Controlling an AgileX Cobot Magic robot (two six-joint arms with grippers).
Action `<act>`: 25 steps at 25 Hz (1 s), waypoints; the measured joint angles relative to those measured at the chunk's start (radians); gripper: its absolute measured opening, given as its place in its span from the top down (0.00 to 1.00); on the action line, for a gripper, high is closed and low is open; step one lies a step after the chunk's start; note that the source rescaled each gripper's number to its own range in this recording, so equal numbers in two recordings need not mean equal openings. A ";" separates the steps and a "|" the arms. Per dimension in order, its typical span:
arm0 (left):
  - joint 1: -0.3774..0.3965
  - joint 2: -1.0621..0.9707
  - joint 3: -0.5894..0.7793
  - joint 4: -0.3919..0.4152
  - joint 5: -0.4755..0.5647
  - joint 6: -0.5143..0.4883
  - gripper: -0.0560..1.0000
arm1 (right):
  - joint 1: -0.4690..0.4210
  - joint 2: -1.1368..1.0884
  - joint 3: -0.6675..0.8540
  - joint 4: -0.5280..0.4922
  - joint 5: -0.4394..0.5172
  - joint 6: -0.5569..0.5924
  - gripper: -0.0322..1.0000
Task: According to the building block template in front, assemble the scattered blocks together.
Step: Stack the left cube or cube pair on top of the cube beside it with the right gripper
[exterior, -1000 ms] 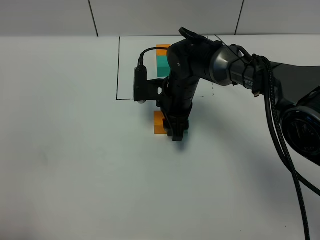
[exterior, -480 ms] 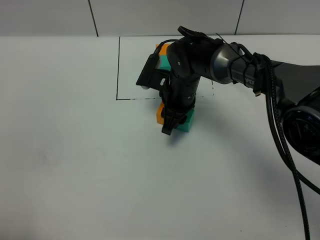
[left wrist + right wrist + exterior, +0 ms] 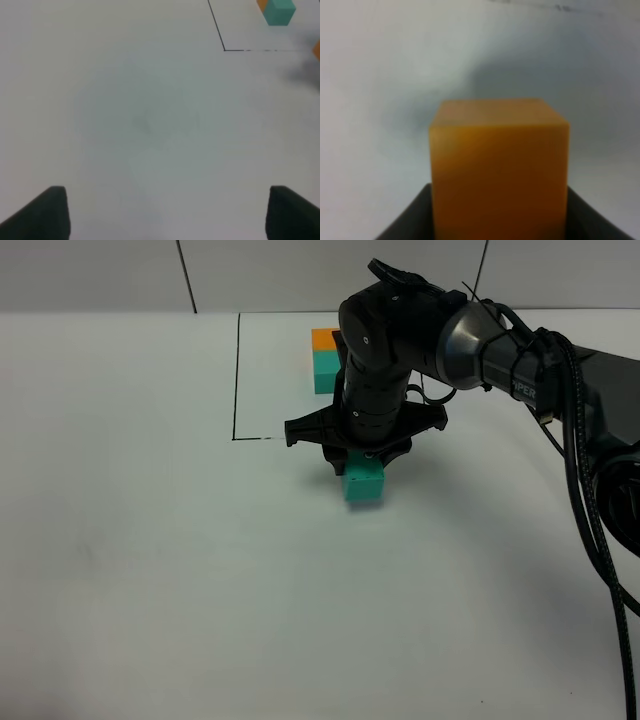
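Note:
The building block template, an orange cube (image 3: 325,338) joined to a teal-green cube (image 3: 325,370), lies inside the thin black outline (image 3: 237,380) at the far middle. My right gripper (image 3: 352,462) points down just in front of the outline. In the right wrist view it (image 3: 499,222) is shut on the scattered orange cube (image 3: 499,165). In the exterior view the arm hides that cube. The scattered teal-green cube (image 3: 363,483) is held up off the table with the orange one, at the gripper's near side. My left gripper (image 3: 175,215) is open and empty over bare table.
The white table (image 3: 150,570) spreads wide on the left and at the front. The right arm's black cables (image 3: 575,510) hang on the right. The left wrist view shows the template's teal-green cube (image 3: 278,11) and the outline's corner (image 3: 224,50) far off.
My right wrist has turned about its vertical axis. The two scattered cubes turned with it: the orange one went from the left to behind the gripper, and the teal one came forward into view.

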 joint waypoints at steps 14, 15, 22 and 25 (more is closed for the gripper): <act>0.000 0.000 0.000 0.000 0.000 0.000 0.20 | 0.014 0.061 0.000 0.018 -0.054 0.144 0.95; 0.000 0.000 0.000 0.000 0.000 0.000 0.20 | 0.017 0.066 0.000 0.019 -0.060 0.151 0.95; 0.000 0.000 0.000 0.000 0.000 0.000 0.20 | 0.030 0.075 0.000 -0.021 -0.096 0.197 0.95; 0.000 0.000 0.000 0.000 0.000 0.000 0.20 | 0.030 0.075 0.000 -0.031 -0.082 0.194 0.95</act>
